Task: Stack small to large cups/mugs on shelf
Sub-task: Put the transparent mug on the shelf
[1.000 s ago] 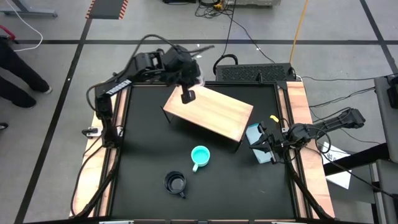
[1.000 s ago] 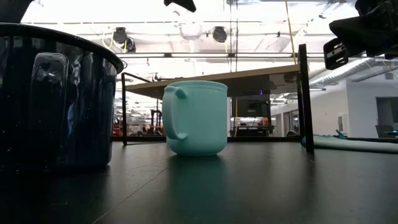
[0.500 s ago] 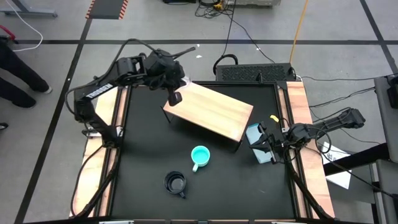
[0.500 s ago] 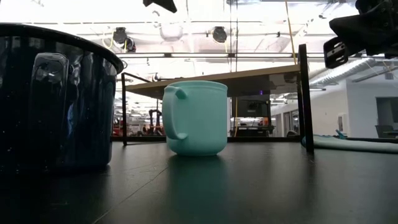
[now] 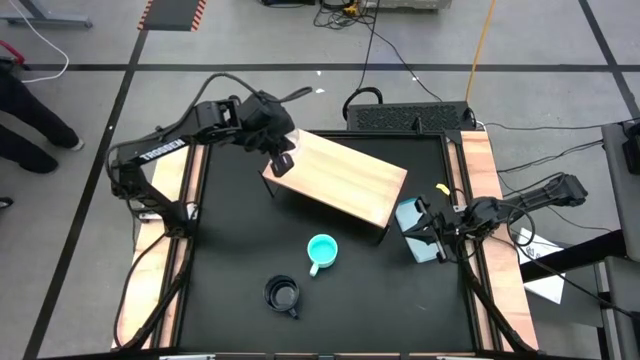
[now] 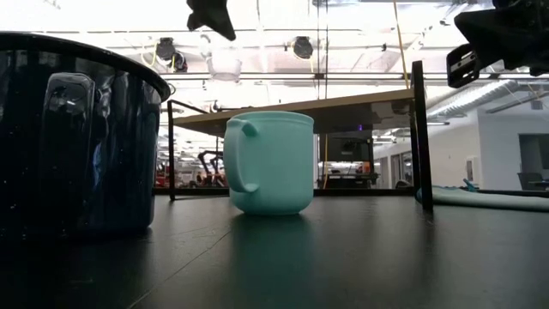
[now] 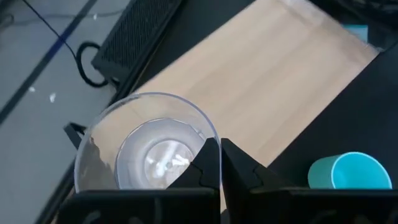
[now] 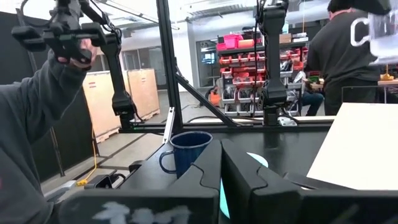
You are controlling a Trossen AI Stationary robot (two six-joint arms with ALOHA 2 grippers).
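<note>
My left gripper (image 5: 283,160) is shut on the small clear cup (image 7: 146,149), above the far-left corner of the wooden shelf (image 5: 340,180). In the low view the cup (image 6: 225,60) hangs higher than the shelf top (image 6: 309,107). The turquoise mug (image 5: 321,251) stands upright on the black tabletop in front of the shelf. The black mug (image 5: 283,294) stands nearer the front edge. My right gripper (image 5: 432,232) waits shut at the table's right side, by a flat light-blue item (image 5: 412,215). My left gripper pinches the clear cup's wall at its rim (image 7: 214,146), one finger inside the cup and one outside. The fingers (image 7: 239,168) slant down from the table's far-left side. The cup is lifted clear of the shelf, mouth up and about upright.
A dark vented box (image 5: 410,116) lies beyond the table's far edge. Wooden strips (image 5: 480,170) run along both table sides. Beyond the table, a person's sleeve (image 8: 37,124) and another person (image 8: 339,56) show in the right wrist view.
My left gripper has carried the clear cup toward the table's left edge and down, from over the shelf's far-left part to its left corner, rolling at the wrist on the way. It has stayed shut on the cup. The mugs and my right gripper have kept still.
</note>
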